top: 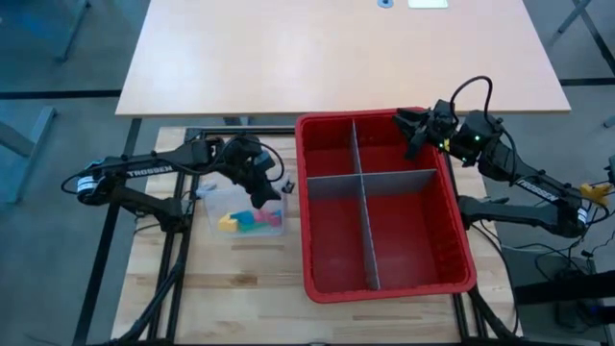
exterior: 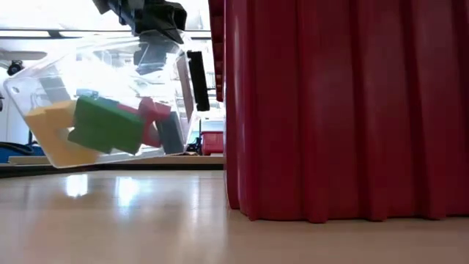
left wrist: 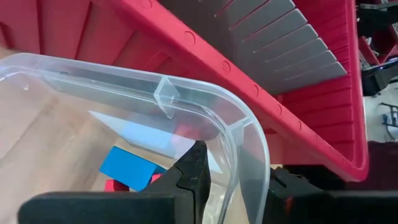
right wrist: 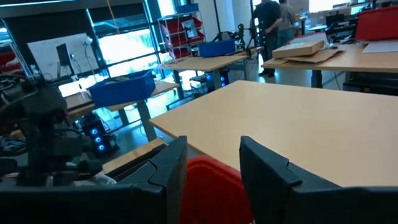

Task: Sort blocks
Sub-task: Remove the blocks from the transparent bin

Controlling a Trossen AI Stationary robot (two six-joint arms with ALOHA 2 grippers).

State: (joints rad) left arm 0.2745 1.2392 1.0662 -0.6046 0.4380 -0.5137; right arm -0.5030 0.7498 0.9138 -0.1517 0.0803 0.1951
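High view: left gripper at the clear tub, just left of the red bin. Jaws nearly shut, pinching the tub's rim wall (1 finger inside, other outside). Low view: tub tilted, lifted clear of the table. Blocks inside the tub, piled at its low end: yellow, green, red, blue. Right gripper over bin's far right corner, jaws approx half open, nothing between them. Grey dividers split bin into 4.
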